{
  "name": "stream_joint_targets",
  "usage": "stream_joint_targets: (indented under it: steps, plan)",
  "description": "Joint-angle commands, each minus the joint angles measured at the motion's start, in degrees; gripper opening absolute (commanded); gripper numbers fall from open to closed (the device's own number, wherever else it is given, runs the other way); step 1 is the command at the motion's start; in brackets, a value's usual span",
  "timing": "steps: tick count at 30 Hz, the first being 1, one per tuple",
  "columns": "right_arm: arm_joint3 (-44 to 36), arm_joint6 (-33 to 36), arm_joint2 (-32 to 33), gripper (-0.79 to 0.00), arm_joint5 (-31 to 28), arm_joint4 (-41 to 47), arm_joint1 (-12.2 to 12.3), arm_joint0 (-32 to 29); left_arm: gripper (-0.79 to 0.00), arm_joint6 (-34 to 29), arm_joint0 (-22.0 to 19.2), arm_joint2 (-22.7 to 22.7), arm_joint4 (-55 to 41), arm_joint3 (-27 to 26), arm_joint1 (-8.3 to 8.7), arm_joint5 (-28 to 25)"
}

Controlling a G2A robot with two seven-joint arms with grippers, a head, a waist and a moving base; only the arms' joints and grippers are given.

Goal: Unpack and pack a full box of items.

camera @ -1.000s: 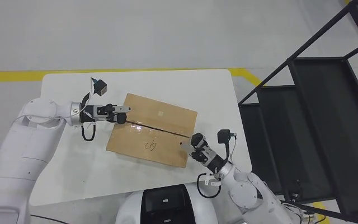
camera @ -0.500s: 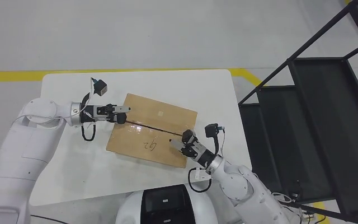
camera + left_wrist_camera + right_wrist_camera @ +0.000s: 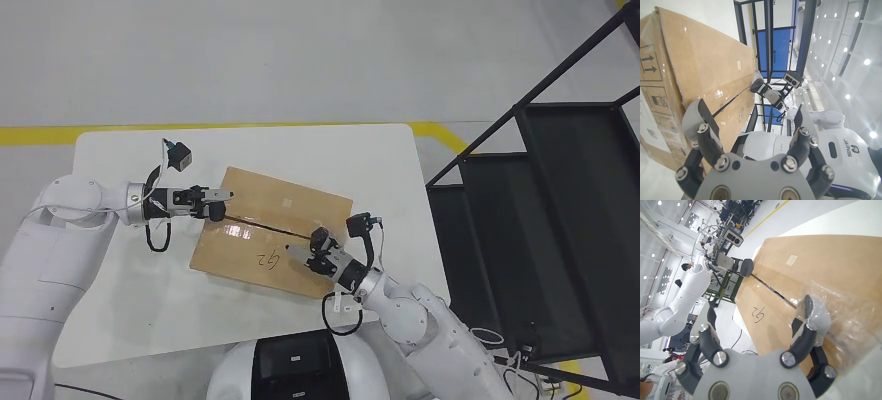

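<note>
Tape film (image 3: pixel 848 313), clear and crumpled, clings around one finger of the right gripper (image 3: pixel 759 308). Its jaws stand spread wide and pinch nothing. That gripper hovers low over the box (image 3: pixel 829 262), just beside the centre seam (image 3: pixel 772 288) and toward the box's right end, with the handwritten mark (image 3: pixel 758 313) on the box top in front of it.

The left gripper (image 3: pixel 750 108) is also spread. One finger lies against the box's left end, right where the seam meets the edge, and the other hangs free above the box, gripping nothing.

The box sits closed in the middle of the white table (image 3: pixel 350 160), turned at a slant. Its two top flaps lie flat and meet along the seam. Glossy tape shows along the left part of the seam. Near the right gripper the gap between the flaps looks dark and bare.

The task appears to be at its very start. The seal looks partly lifted off the box's right end, going by the loose film on the finger. No flap is raised, nothing inside the box can be seen, and no item lies out beside the box. Left to do are freeing the rest of the seam, opening the flaps, all the unpacking and all the repacking.
</note>
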Motion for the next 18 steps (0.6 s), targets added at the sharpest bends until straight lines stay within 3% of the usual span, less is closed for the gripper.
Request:
stream_joint_targets:
  steps: [1, 18]
  plan:
    - [0.6, 0.03, -0.51, 0.0, 0.25, 0.19, -0.16, 0.95, 0.0, 0.0, 0.0, 0.0, 0.0, 0.0, 0.0, 0.0]
    - [4.44, 3.13, -6.42, 0.0, 1.73, 1.53, -1.75, 8.49, 0.0, 1.48, 0.63, 0.04, 0.45, -0.78, -0.01, 0.2]
